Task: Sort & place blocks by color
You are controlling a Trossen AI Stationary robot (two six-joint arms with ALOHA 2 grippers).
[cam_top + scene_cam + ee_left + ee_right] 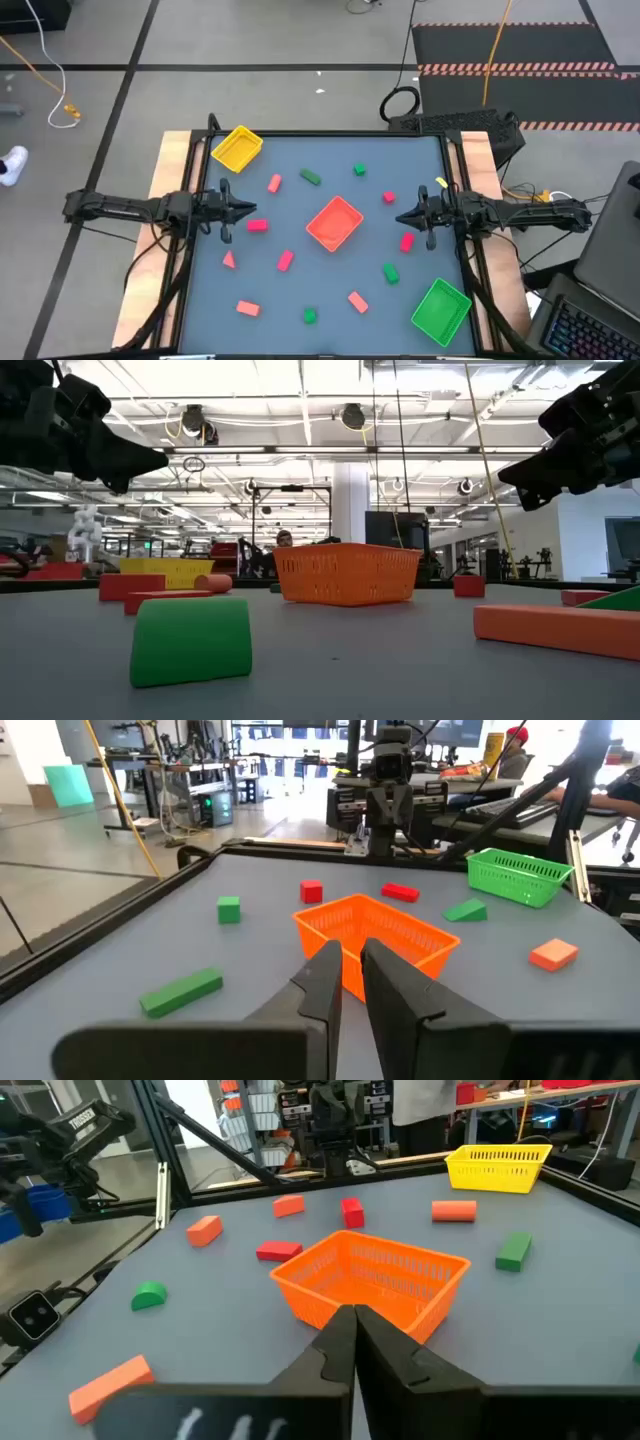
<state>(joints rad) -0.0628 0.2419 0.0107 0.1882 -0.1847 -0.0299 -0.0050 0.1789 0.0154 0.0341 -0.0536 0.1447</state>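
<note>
my left claw [252, 210] and right claw [401, 217] hover closed, empty; the blocks [258, 226] look light, rigid; grip flat sides.

My left gripper [252, 211] hangs above the table at nine o'clock, fingers nearly together with a slim gap, holding nothing. My right gripper [401, 217] hangs at three o'clock, fingers pressed together, empty.

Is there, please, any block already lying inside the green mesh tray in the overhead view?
No, the green mesh tray near the right arm's side of the table holds nothing; its inside shows bare green.
</note>
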